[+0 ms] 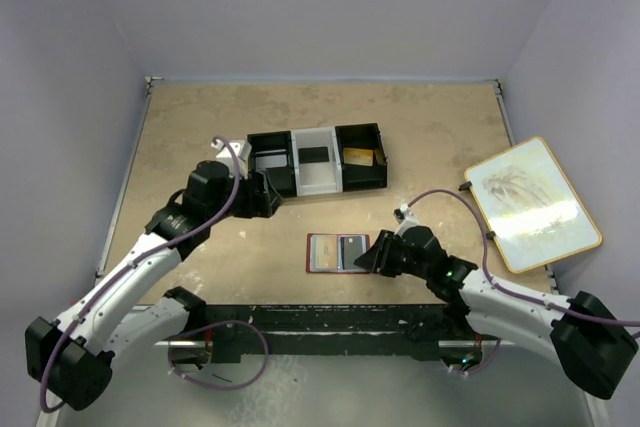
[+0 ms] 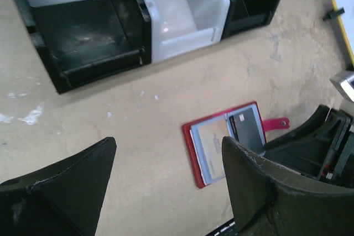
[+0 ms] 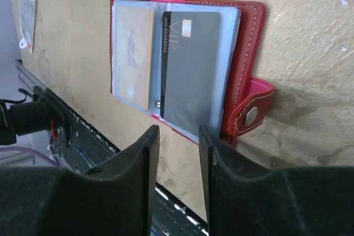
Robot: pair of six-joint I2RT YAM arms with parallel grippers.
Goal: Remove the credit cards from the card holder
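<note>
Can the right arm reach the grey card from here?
Likely yes: the card holder lies open, the grey card showing, and the right gripper sits at its edge with nothing between.

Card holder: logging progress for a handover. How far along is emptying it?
Done: the holder lies open. In hand: the right gripper hovers, jaws apart, at the grey card's edge. To do: grey and tan card both sit in their sleeves.
</note>
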